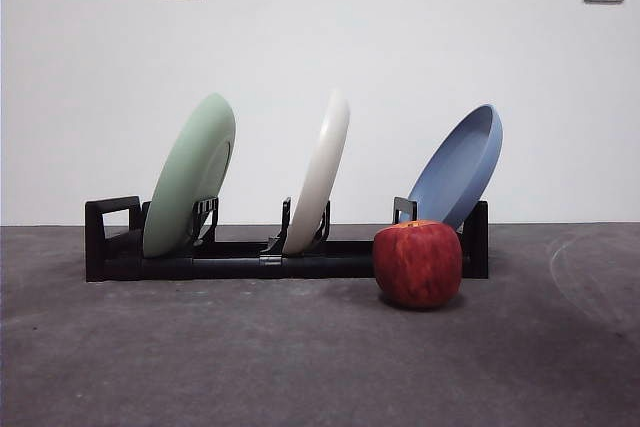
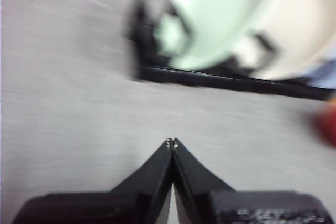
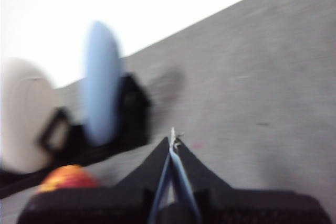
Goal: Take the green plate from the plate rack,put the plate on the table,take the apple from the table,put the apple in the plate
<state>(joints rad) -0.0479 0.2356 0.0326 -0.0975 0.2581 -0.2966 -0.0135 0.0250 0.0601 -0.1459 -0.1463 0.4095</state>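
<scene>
Front view: three plates lean in the black rack [image 1: 250, 262] on the grey table [image 1: 300, 367], the green plate [image 1: 188, 175] at the handle end, a white plate [image 1: 320, 172] in the middle, a blue plate [image 1: 462, 165] at the far end. An apple [image 1: 418, 264] sits on the table just in front of the rack, below the blue plate. Neither arm shows here (both wrist pictures are blurred). The left gripper [image 2: 171, 142] hangs over bare table near the green plate, jaws pressed together and empty; the right gripper [image 3: 173, 139], likewise closed and empty, is near the blue plate and apple.
</scene>
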